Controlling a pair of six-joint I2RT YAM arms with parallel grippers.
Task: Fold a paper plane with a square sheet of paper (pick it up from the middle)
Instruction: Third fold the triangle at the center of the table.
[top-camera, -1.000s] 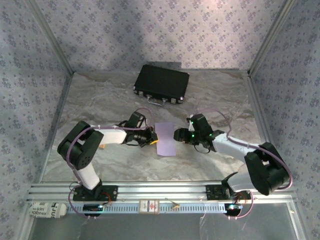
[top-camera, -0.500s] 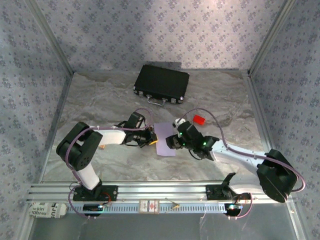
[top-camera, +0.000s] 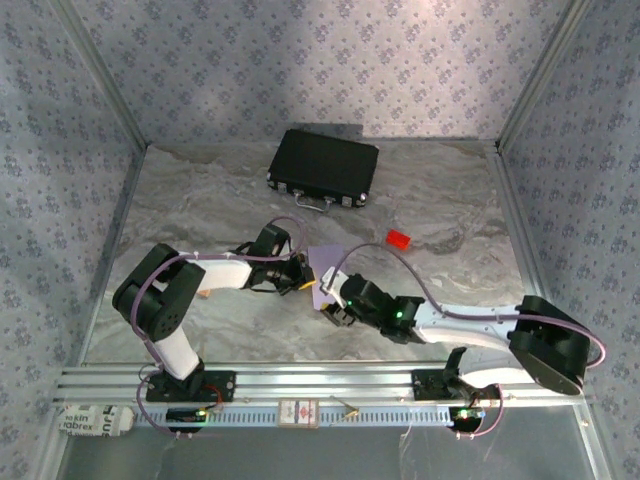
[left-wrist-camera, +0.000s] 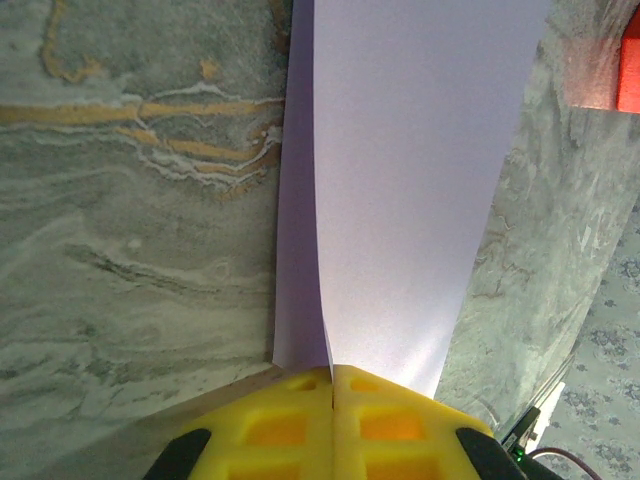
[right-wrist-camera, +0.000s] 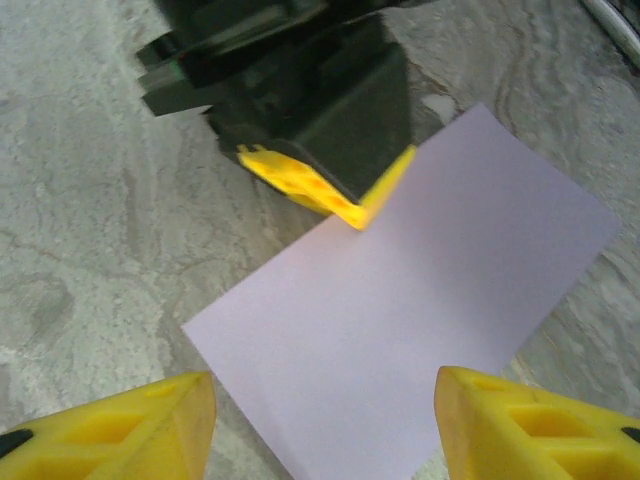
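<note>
The sheet (top-camera: 322, 265), folded into a rectangle, lies mid-tabletop (top-camera: 200, 200), and its long axis runs away from the arm bases. The left claw (top-camera: 300, 272) is pinched shut on the middle of its left long edge. The right claw (top-camera: 335, 305), jaws apart and empty, hovers at the near end, so the sheet lies just ahead of it.
</note>
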